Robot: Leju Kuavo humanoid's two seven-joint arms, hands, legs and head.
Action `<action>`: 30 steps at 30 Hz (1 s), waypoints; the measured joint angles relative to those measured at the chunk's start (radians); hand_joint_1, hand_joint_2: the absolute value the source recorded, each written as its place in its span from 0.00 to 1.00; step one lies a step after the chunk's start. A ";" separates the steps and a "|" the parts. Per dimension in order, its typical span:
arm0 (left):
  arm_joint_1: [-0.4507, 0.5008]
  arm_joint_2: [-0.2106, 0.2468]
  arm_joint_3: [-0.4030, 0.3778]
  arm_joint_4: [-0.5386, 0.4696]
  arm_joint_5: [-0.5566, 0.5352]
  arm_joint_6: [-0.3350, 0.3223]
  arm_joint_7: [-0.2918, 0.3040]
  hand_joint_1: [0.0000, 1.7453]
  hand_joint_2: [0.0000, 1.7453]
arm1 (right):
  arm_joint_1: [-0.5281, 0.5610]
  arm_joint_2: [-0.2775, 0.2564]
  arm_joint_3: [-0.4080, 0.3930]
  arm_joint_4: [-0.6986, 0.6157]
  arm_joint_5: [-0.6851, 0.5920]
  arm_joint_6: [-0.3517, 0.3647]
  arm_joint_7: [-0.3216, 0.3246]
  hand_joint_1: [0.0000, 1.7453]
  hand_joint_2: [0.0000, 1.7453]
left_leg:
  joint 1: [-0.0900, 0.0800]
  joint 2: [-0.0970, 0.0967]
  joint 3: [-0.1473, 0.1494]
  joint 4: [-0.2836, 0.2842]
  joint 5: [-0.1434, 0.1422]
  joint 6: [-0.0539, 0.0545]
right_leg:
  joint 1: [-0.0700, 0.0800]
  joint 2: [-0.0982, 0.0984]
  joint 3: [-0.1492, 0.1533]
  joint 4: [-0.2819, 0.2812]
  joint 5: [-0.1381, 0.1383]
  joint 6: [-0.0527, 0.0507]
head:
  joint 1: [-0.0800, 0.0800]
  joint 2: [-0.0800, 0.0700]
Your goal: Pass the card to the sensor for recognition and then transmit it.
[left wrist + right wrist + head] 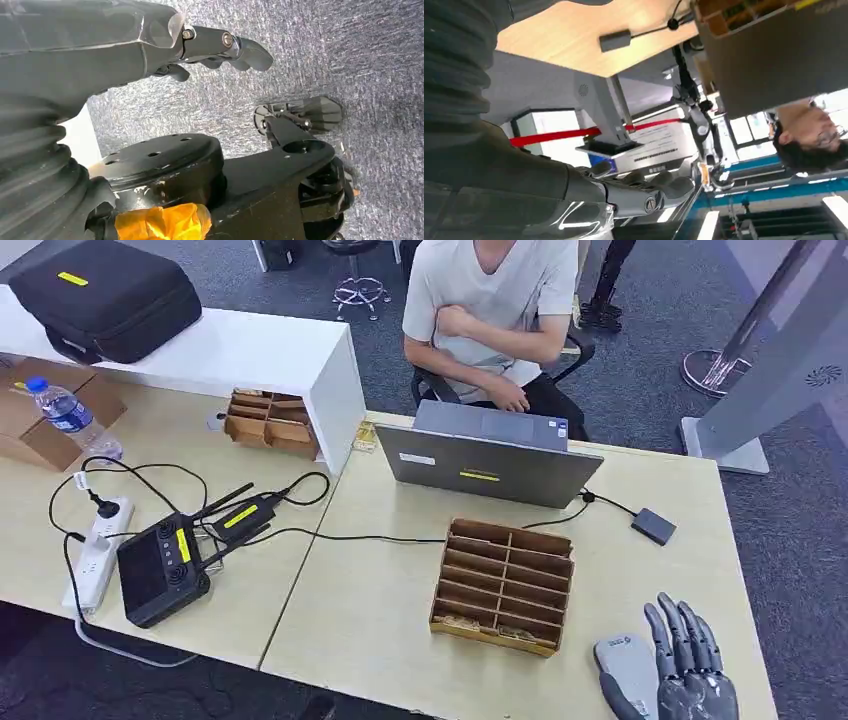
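A wooden slotted card box (505, 585) stands on the table in front of the grey laptop (490, 465); cards (460, 622) lie in its nearest slots. The sensor (653, 526), a small dark box on a cable, lies right of the laptop, and the right wrist view shows the sensor (615, 41) on the tabletop. My right hand (680, 670) hovers over the table's near right corner, fingers stretched out and apart, holding nothing; the right hand (639, 192) is well short of the sensor. My left hand (220, 47) hangs over grey carpet, empty.
A person (490, 310) sits behind the laptop. To the left lie a black remote controller (160, 570), a power strip (98, 550), cables, a second wooden box (270, 420), a water bottle (62, 410) and a black case (105, 295). A grey stand (790, 350) rises at far right.
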 joint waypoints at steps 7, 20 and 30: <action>-0.008 0.000 0.000 0.000 -0.008 -0.004 0.006 0.00 1.00 | -0.038 0.014 0.074 0.080 -0.021 0.001 -0.016 0.00 1.00 | 0.000 0.000 0.000 0.000 0.000 0.000 | 0.000 0.000 0.000 0.000 0.000 0.000 | 0.000 0.000; -0.015 0.000 0.000 0.000 -0.025 -0.011 0.019 0.00 1.00 | -0.095 0.032 0.181 0.167 -0.092 0.006 -0.050 0.00 1.00 | 0.000 0.000 0.000 0.000 0.000 0.000 | 0.000 0.000 0.000 0.000 0.000 0.000 | 0.000 0.000; -0.026 0.000 0.000 0.000 -0.040 -0.018 0.037 0.00 1.00 | -0.165 0.120 0.235 0.285 -0.164 0.011 -0.141 0.00 1.00 | 0.000 0.000 0.000 0.000 0.000 0.000 | 0.000 0.000 0.000 0.000 0.000 0.000 | 0.000 0.000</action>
